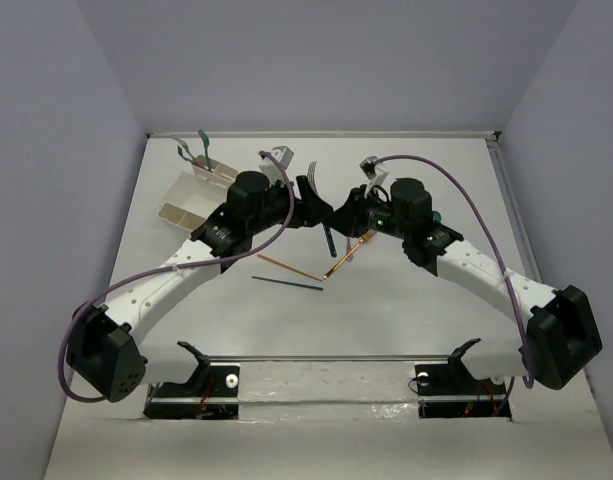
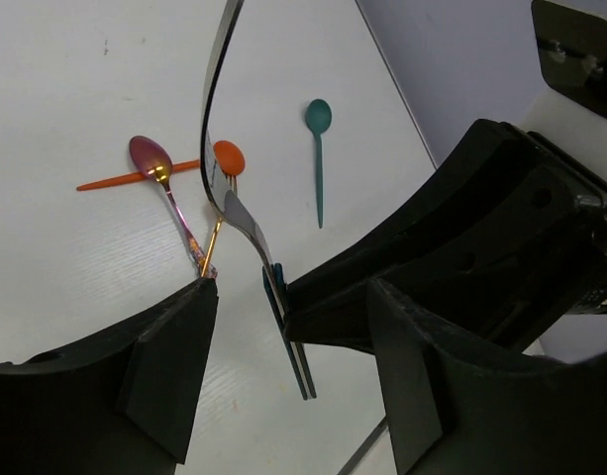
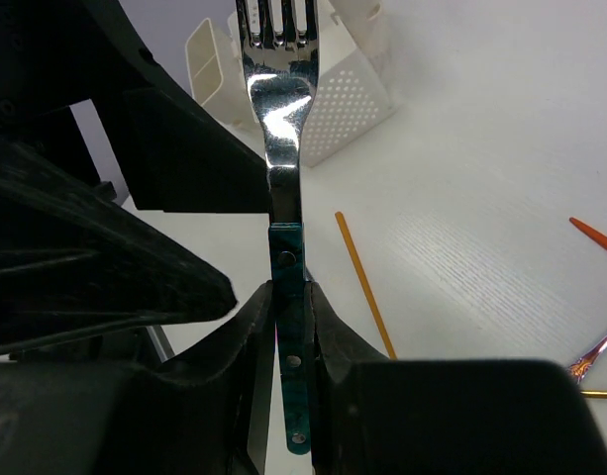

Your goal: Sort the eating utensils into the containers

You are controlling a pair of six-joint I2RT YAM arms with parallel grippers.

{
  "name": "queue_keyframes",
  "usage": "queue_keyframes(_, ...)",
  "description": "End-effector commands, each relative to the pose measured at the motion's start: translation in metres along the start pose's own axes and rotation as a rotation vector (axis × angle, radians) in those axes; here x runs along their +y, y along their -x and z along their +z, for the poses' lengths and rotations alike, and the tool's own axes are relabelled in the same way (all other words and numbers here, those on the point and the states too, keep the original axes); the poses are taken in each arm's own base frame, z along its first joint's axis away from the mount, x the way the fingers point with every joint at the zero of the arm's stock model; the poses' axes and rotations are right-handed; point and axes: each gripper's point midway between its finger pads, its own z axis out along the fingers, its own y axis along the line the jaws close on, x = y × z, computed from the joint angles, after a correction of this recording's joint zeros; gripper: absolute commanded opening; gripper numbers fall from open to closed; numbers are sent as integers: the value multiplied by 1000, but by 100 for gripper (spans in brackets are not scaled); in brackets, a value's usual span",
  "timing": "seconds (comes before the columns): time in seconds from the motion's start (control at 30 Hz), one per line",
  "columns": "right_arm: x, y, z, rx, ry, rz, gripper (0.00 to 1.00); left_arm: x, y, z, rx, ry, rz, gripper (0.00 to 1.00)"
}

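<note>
Right gripper [image 3: 289,297] pinches the teal riveted handle of a polished, curved metal fork [image 3: 279,109]; left gripper [image 2: 293,327] stands wide around it.

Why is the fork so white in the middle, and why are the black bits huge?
Right wrist view: light glares off the shiny metal fork with a teal handle, pinched in the right end effector. Left wrist view: the black left end effector looms close.
</note>
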Motion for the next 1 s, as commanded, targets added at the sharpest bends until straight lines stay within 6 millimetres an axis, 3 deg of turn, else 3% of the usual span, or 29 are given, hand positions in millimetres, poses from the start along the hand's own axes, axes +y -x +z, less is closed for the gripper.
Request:
queue_keyframes(0.0,25,30,5,-91,77,-43,1,-17,23,8,-96,-12,27,58)
queue_keyframes(0.3,25,24,7,-84,62,-51,1,-6,16,18,-111,48,34,27)
queue_keyframes(0.47,23,25,7,-90,51,-52,1,-4,11,20,-104,62,37,20)
queue_keyframes(0.5,23,24,7,-90,55,-52,1,-2,13,20,-112,71,42,8)
queue_keyframes(0.53,23,25,6,-92,54,-54,1,-1,14,19,-117,77,45,2)
queue_keyframes(0.67,23,24,5,-94,48,-52,2,3,21,16,-143,110,55,0)
queue_keyframes(0.8,24,24,1,-97,47,-51,18,8,32,13,-177,155,71,0)
queue_keyframes(0.93,26,25,-6,-107,44,-57,52,8,47,10,-226,188,77,0)
queue_keyframes(0.97,23,21,-8,-93,31,-68,55,11,53,9,-241,198,78,0)
